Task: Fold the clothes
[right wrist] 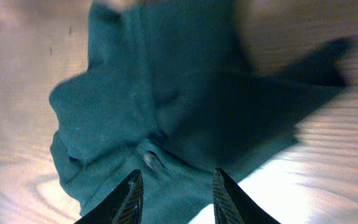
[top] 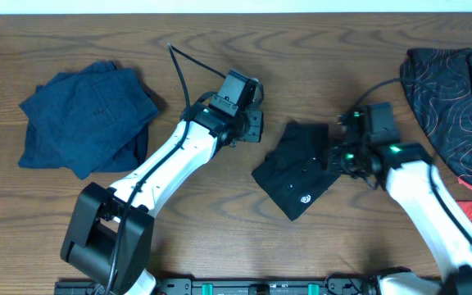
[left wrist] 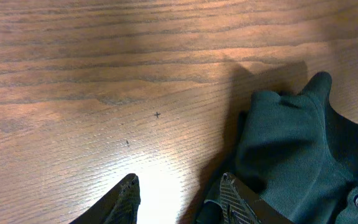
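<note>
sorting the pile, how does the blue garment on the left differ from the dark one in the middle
The blue garment is bigger than the dark garment. The blue garment lies loosely layered, edges uneven; the dark garment is a rumpled, uneven shape with a small pale logo. Both rest flat on the table.

Clothes on bench (top: 318,33): 3 total. 1 blue garment (top: 88,119), 1 dark green garment (top: 297,172), 1 black patterned garment (top: 453,90). Also 1 red scrap (top: 471,209) at the edge, can't tell what. Arms: 2. Tools: 2, i.e. left tool (top: 252,123) & right tool (top: 334,156), 2 fingers ea.
</note>
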{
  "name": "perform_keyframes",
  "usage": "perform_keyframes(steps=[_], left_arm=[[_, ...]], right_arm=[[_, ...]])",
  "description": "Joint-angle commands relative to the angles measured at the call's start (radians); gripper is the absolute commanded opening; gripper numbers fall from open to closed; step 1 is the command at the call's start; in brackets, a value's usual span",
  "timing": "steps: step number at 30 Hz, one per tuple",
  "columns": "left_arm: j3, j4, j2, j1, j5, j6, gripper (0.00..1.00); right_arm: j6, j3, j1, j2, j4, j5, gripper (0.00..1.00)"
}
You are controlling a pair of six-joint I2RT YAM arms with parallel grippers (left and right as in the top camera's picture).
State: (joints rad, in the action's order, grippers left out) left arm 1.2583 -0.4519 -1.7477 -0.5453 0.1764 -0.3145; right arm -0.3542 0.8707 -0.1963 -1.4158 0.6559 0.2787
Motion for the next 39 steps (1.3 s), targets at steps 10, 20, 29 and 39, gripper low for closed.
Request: perform_keyframes(steps=[10, 20, 29, 39], left_arm=[[-0.002, -0.018, -0.008, 0.0, -0.001, 0.002, 0.45], [-0.007, -0.066, -0.009, 0.0, -0.002, 0.002, 0.45], [-0.007, -0.005, -0.009, 0.003, -0.002, 0.002, 0.61], [-0.007, 0.185, -0.069, 0.094, 0.252, 0.08, 0.74]], right_arm=[[-0.1, 0.011, -0.029, -0.321, 0.017, -0.409, 0.3], [0.343, 0.061, -0.027, -0.316, -0.422, -0.289, 0.45], [0.52, 0.115, -0.173, -0.316, -0.255, -0.234, 0.46], [0.28, 0.133, -0.182, -0.103, -0.185, -0.605, 0.55]])
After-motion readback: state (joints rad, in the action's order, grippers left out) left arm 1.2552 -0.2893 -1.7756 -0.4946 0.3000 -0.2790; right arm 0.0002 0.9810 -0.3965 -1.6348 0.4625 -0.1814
